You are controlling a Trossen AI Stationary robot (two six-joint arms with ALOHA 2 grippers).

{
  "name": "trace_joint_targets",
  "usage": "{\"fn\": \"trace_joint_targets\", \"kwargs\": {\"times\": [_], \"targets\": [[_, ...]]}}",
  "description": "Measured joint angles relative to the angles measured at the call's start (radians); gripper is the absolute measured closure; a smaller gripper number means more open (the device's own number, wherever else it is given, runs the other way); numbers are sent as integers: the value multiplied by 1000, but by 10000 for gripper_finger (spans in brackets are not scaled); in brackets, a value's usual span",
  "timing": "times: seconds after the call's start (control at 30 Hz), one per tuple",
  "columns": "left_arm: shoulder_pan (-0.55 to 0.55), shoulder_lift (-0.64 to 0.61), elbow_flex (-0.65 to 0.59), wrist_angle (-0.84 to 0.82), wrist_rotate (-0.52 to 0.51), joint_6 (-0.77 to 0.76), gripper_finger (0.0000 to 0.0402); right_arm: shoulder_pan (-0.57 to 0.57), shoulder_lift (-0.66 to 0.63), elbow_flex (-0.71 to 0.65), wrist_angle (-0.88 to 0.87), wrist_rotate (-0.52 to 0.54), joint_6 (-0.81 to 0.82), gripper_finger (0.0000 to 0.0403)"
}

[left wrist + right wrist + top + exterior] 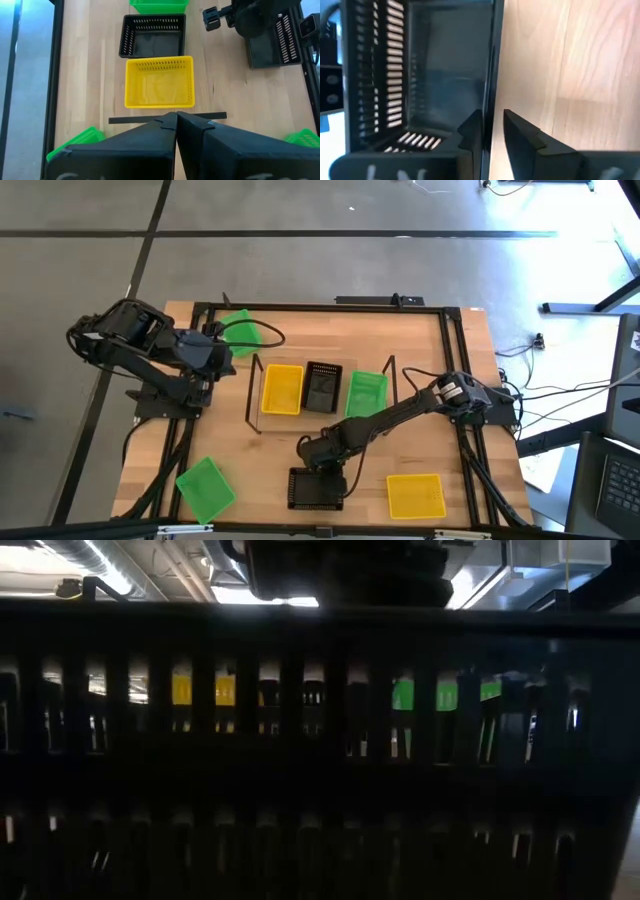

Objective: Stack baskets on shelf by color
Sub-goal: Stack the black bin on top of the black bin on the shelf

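While three shallow perforated plastic baskets sit side by side on the low light-wood shelf (305,418) with black wire end frames, namely a yellow one (282,389), a black one (322,386) and a green one (366,393), more lie loose on the wooden counter (255,460): a green basket (206,487) at the near left corner, a yellow basket (415,495) near right, another green basket (238,330) at the far side by the left arm. Low view is blocked almost entirely by the slotted wall of the black basket (320,790) close to the lens; only yellow and green slivers show through the slots.

Right arm reaches diagonally across the counter in front of the shelf, right hand (322,463) tipped down at the far rim of that loose black perforated basket (318,488). Its wrist view shows the fingers (522,132) straddling one side wall of the basket (420,75), one inside, one outside, closing on it.

Left hand (176,120) hovers left of the shelf, fingers pressed together, holding nothing.
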Motion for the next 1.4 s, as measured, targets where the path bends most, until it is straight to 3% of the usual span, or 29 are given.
{"fn": "trace_joint_targets", "kwargs": {"times": [0.2, 0.33, 0.47, 0.87, 1.0, 1.23, 1.4], "targets": [[0, 0, 0, 0, 0, 0, 401, 0, 20, 0, 43, -4, -2, 354], [0, 0, 0, 0, 0, 0, 401, 0, 21, 0, 43, -14, 16, 391], [0, 0, 0, 0, 0, 0, 401, 0, 21, 21, 20, -16, 52, 394], [0, 0, 0, -1, 0, 9, 401, -18, 20, 242, -277, -154, 131, 400], [0, 0, 0, -1, 0, 43, 401, -34, 20, 362, -426, -148, 138, 401], [0, 0, 0, 0, 0, 87, 401, -62, 19, 600, -591, 16, 349, 401], [0, 0, 0, 0, 0, 87, 401, -72, -55, 567, -602, 183, 604, 401]]}}
